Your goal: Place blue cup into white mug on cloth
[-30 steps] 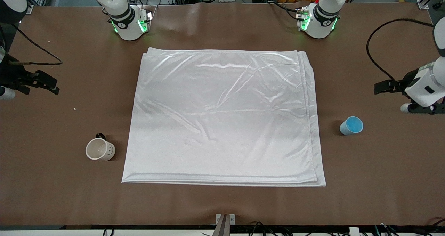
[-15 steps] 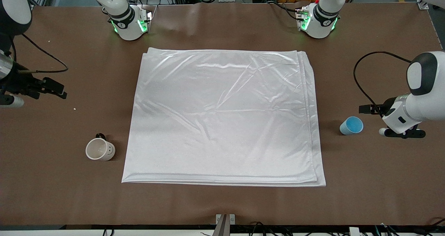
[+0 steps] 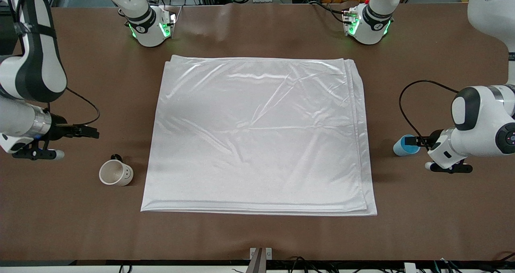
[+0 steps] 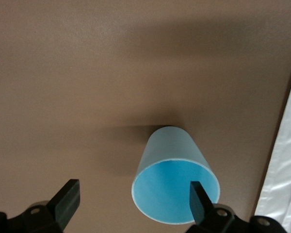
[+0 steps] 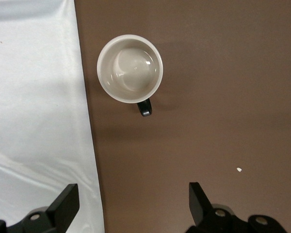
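The left gripper (image 3: 414,142) is low at the blue cup (image 3: 401,146), its fingers (image 4: 200,201) spread wide and holding nothing; in the left wrist view one dark finger already overlaps the cup's open mouth while the other stands well off to the side over bare table (image 4: 87,73), so the cup sits off-centre in the gap rather than midway between the jaws. The cup stands upright on the table, mouth up, just off the cloth's (image 3: 257,136) edge at the left arm's end, and from this gripper it lies toward the cloth. Judging from that, the coming move turns on a small sideways shift to bring the cup's wall between both fingers before they close, since closing as things stand would likely push or tip it. The right gripper (image 3: 86,133) hangs over bare table at the right arm's end, its fingers (image 5: 63,206) likewise spread and empty; the white mug (image 3: 116,172) stands upright just beside the cloth's edge and not on it, its dark handle pointing away from the front camera. In the right wrist view the mug (image 5: 130,68) lies ahead of the open fingers, clear of them. Each arm is plainly the nearer one for its own object: left for the cup, right for the mug, with the whole cloth between the two
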`<action>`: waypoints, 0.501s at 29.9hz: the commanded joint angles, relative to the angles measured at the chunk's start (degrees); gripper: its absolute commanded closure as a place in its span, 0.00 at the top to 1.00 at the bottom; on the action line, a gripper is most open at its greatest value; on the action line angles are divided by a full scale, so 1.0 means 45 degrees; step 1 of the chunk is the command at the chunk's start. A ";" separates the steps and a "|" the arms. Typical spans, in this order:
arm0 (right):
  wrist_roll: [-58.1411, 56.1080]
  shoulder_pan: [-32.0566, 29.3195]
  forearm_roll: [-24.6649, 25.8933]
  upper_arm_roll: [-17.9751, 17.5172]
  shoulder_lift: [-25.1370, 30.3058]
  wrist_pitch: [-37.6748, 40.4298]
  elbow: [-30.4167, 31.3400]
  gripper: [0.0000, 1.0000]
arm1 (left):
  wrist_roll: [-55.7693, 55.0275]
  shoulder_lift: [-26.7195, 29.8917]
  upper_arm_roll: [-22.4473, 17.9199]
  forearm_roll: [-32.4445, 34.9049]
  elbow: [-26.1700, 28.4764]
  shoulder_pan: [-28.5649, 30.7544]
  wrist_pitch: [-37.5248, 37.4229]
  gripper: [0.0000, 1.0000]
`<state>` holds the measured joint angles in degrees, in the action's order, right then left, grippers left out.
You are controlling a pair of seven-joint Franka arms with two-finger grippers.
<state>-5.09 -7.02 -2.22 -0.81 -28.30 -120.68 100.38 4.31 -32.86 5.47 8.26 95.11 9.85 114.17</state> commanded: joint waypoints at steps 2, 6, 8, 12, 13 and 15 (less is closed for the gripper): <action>-0.0216 -0.0003 -0.0191 -0.0054 -0.0331 -0.0701 0.0193 1.00 | 0.0194 -0.0296 0.0053 0.0312 -0.0159 0.0135 0.0078 1.00; -0.0100 0.0056 -0.0230 -0.0054 -0.0585 -0.1052 0.0193 1.00 | 0.0213 -0.0374 0.0053 0.0332 -0.0139 0.0135 0.0078 1.00; -0.0080 0.0076 -0.0249 -0.0054 -0.0722 -0.1247 0.0193 1.00 | 0.0194 -0.0490 0.0053 0.0332 -0.0139 0.0193 0.0078 1.00; -0.0080 0.0134 -0.0289 -0.0054 -0.0937 -0.1540 0.0193 0.99 | 0.0213 -0.0608 0.0053 0.0487 -0.0139 0.0271 0.0078 1.00; -0.0080 0.0173 -0.0289 -0.0054 -0.0956 -0.1599 0.0213 0.98 | 0.0213 -0.0628 0.0053 0.0566 -0.0139 0.0272 0.0078 1.00; -0.0079 0.0232 -0.0308 -0.0054 -0.0995 -0.1658 0.0193 0.97 | 0.0213 -0.0628 0.0053 0.0664 -0.0139 0.0272 0.0078 1.00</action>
<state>-5.08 -6.43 -2.22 -0.93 -31.95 -126.82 101.44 4.56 -35.04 5.47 8.93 95.10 10.53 114.38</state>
